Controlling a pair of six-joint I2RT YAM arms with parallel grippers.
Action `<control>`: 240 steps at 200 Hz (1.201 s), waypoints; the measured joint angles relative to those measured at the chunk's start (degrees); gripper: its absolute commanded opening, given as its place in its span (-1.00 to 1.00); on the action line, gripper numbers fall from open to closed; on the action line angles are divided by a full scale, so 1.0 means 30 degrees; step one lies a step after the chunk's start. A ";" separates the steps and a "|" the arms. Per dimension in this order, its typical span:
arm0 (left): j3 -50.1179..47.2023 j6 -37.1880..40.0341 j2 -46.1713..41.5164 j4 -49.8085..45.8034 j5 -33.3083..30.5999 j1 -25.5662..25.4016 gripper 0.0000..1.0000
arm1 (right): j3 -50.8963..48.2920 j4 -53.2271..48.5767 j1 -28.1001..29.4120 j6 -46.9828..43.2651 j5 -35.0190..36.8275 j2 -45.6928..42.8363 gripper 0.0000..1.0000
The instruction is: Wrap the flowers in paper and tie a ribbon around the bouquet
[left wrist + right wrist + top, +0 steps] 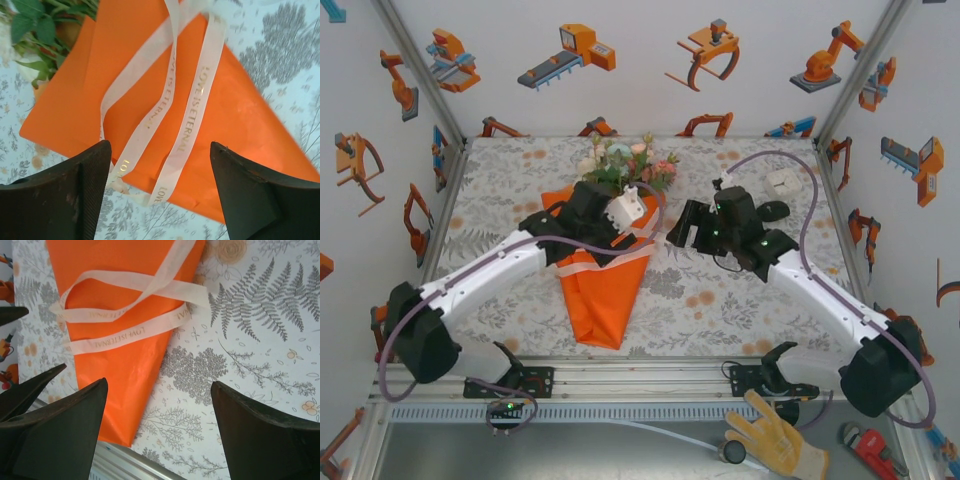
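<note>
Top view: the bouquet [605, 290] lies mid-table [740, 300], with the flowers [625, 165] toward 12 o'clock and the cone's tip toward 6. A cream ribbon [588, 266] crosses the orange paper about halfway down. The left gripper [610, 228] hangs over the cone's wide end, just below the blossoms. The right gripper [682, 232] sits at the bouquet's 3 o'clock, near the paper's edge but off it.

Left wrist view: the left gripper [160, 192] has its jaws spread wide at 7 and 5 o'clock, gripping nothing. The paper [250, 130] lies beneath and beyond them, with green leaves of the flowers [37, 30] at 11 o'clock. Two strands of ribbon [202, 95] (gold lettering reads LOVE IS ETERNAL) run from 12 o'clock down into the gap. Their ends lie loose on the paper's near edge, closer to the 7 o'clock jaw.

Right wrist view: the right gripper [160, 432] is likewise spread, with bare patterned table [240, 340] in the gap. The paper [125, 285] reaches from 12 o'clock down to a tip just beside the 7 o'clock jaw. The ribbon [127, 334] loops across the paper at 11 o'clock, well above the jaws and unheld.
</note>
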 measured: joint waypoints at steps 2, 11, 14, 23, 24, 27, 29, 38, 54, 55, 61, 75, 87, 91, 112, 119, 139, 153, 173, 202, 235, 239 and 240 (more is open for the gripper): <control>0.0153 0.0117 0.0255 -0.0109 0.0036 0.0000 0.47 | -0.0051 -0.0015 0.0000 0.0000 -0.0015 0.0007 0.51; 0.0714 0.0532 0.1399 -0.0459 0.0219 0.0044 0.47 | -0.0233 -0.0029 -0.0007 0.0007 0.0000 -0.0029 0.51; 0.0852 0.0641 0.1698 -0.0546 0.0277 0.0051 0.47 | -0.0299 -0.0029 -0.0007 0.0007 0.0007 -0.0058 0.51; 0.1129 0.0933 0.2659 -0.0707 0.0532 0.0117 0.47 | -0.0481 -0.0029 -0.0007 0.0007 0.0015 -0.0226 0.51; 0.1151 0.0962 0.2747 -0.0721 0.0561 0.0124 0.47 | -0.0503 -0.0029 -0.0007 0.0007 0.0015 -0.0248 0.51; 0.1239 0.1056 0.3075 -0.0801 0.0678 0.0124 0.48 | -0.0568 -0.0022 -0.0007 0.0007 0.0015 -0.0321 0.51; 0.1268 0.1093 0.3220 -0.0816 0.0729 0.0124 0.48 | -0.0612 -0.0044 -0.0007 0.0007 0.0015 -0.0393 0.51; 0.1472 0.1311 0.4065 -0.0998 0.0984 0.0168 0.48 | -0.0780 -0.0058 -0.0007 0.0007 0.0036 -0.0670 0.52; 0.1829 0.1596 0.5224 -0.1217 0.1246 0.0248 0.49 | -0.0984 -0.0124 -0.0007 0.0000 0.0168 -0.1253 0.52; 0.1843 0.1610 0.5275 -0.1224 0.1253 0.0255 0.49 | -0.0991 -0.0131 -0.0007 0.0000 0.0168 -0.1311 0.52; 0.1923 0.1690 0.5588 -0.1224 0.1319 0.0270 0.49 | -0.1042 -0.0146 -0.0007 0.0000 0.0226 -0.1537 0.52; 0.1974 0.1821 0.6091 -0.1209 0.1537 0.0364 0.50 | -0.1166 -0.0204 -0.0007 0.0000 0.0313 -0.1989 0.52; 0.1989 0.1894 0.6353 -0.1209 0.1676 0.0423 0.50 | -0.1260 -0.0211 -0.0007 0.0000 0.0401 -0.2237 0.52; 0.1996 0.1902 0.6462 -0.1209 0.1719 0.0437 0.49 | -0.1290 -0.0219 -0.0007 0.0000 0.0444 -0.2288 0.52; 0.2339 0.1996 0.7140 -0.1384 0.1851 0.0525 0.43 | -0.1362 -0.0255 -0.0007 0.0000 0.0568 -0.2317 0.52; 0.2433 0.2025 0.7351 -0.1392 0.1938 0.0539 0.42 | -0.1399 -0.0270 -0.0007 0.0000 0.0619 -0.2317 0.52; 0.2484 0.2098 0.7803 -0.1392 0.2062 0.0539 0.42 | -0.1464 -0.0350 -0.0007 0.0000 0.0736 -0.2310 0.52; 0.2484 0.2222 0.8080 -0.1377 0.1982 0.0525 0.37 | -0.1464 -0.0430 -0.0007 0.0007 0.0750 -0.2310 0.52; 0.2484 0.2397 0.8291 -0.1355 0.1712 0.0510 0.18 | -0.1464 -0.0561 -0.0007 0.0007 0.0758 -0.2310 0.52; 0.2484 0.2608 0.8306 -0.1290 0.1144 0.0510 -0.04 | -0.1479 -0.0590 -0.0007 0.0015 0.0845 -0.2310 0.52; 0.2484 0.2499 0.8306 -0.1253 0.1326 0.0554 -0.80 | -0.1639 -0.0189 -0.0007 0.0087 0.0641 -0.2295 0.51; 0.2506 0.2339 0.8306 -0.1290 0.1552 0.0641 -0.89 | -0.1712 -0.0029 -0.0015 0.0095 0.0532 -0.2280 0.51; 0.2514 0.2353 0.8306 -0.1304 0.1617 0.0648 -0.90 | -0.1741 0.0036 -0.0015 0.0109 0.0488 -0.2273 0.51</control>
